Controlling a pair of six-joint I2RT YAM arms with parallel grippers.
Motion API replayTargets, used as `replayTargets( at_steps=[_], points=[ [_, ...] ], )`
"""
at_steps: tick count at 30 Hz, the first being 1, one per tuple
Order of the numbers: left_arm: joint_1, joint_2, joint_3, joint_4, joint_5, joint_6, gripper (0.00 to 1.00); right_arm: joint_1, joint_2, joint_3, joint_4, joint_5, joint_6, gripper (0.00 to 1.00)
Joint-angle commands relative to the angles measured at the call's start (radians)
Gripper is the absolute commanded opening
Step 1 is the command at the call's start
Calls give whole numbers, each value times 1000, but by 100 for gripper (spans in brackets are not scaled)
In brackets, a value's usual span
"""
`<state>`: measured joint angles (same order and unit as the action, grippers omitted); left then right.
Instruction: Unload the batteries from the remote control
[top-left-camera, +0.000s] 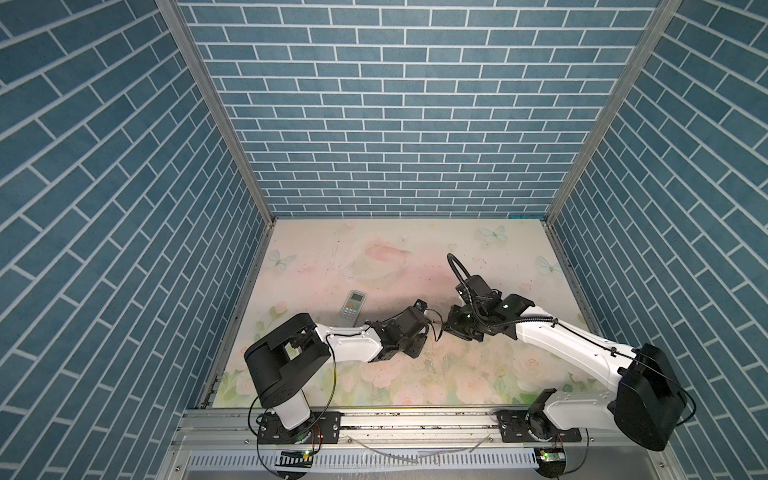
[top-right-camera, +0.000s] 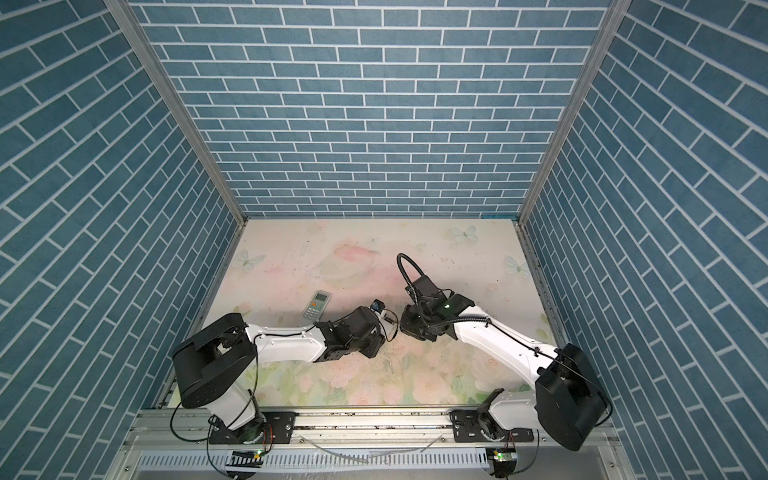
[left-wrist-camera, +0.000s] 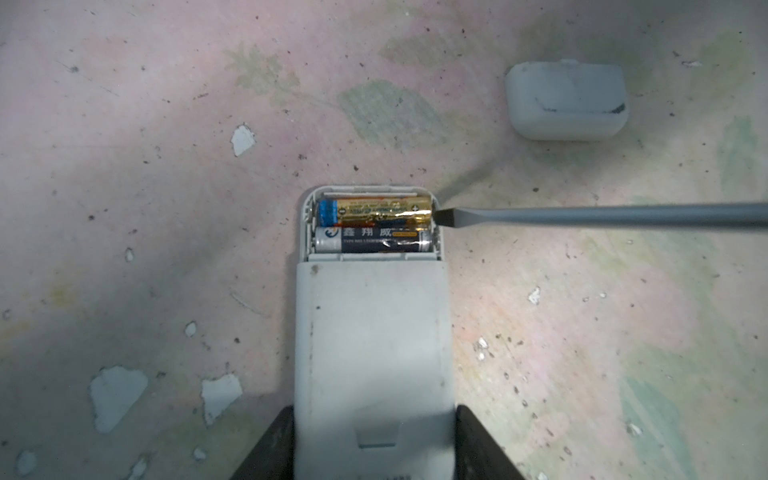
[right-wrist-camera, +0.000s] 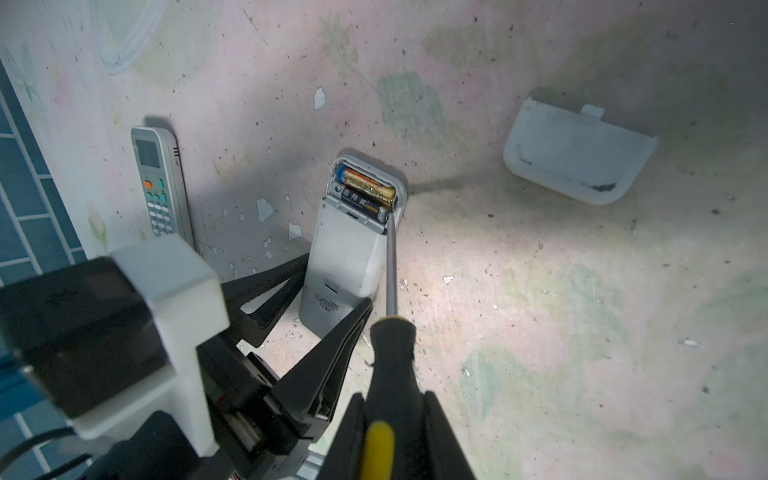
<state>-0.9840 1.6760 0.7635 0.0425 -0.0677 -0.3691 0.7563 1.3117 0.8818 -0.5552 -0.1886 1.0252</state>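
In both top views a spare remote (top-left-camera: 352, 308) lies face up on the table (top-left-camera: 374, 257), left of centre; the jaws are too small to judge there. Left wrist: the left gripper (left-wrist-camera: 374, 415) pinches the remote (left-wrist-camera: 372, 332), back up, by its sides; both batteries (left-wrist-camera: 374, 241) lie in its open bay (left-wrist-camera: 306, 237), the tip of the screwdriver (left-wrist-camera: 582, 216) at the end of the gold cell (left-wrist-camera: 382, 210), the cover (left-wrist-camera: 567, 102) lying apart. Right wrist: the right gripper (right-wrist-camera: 392, 399) is clamped on the screwdriver's handle, blade seemingly touching the bay's wall.

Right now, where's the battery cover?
The cover lies on the table, apart from the remote, beyond its open battery end on the screwdriver side; both wrist views show it.
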Motion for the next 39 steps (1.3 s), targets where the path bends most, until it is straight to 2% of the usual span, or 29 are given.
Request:
replayTargets(
  at_steps=[1,29,39],
  points=[
    [-7,60,-41,-138,66,-15,30,3,-3,-10,-45,17,-10,0],
    [-6,59,-46,-137,68,-18,28,-18,-14,-31,-84,57,21,0],
    [-6,54,-41,-156,70,-18,27,-28,-3,2,-150,77,44,0]
  ],
)
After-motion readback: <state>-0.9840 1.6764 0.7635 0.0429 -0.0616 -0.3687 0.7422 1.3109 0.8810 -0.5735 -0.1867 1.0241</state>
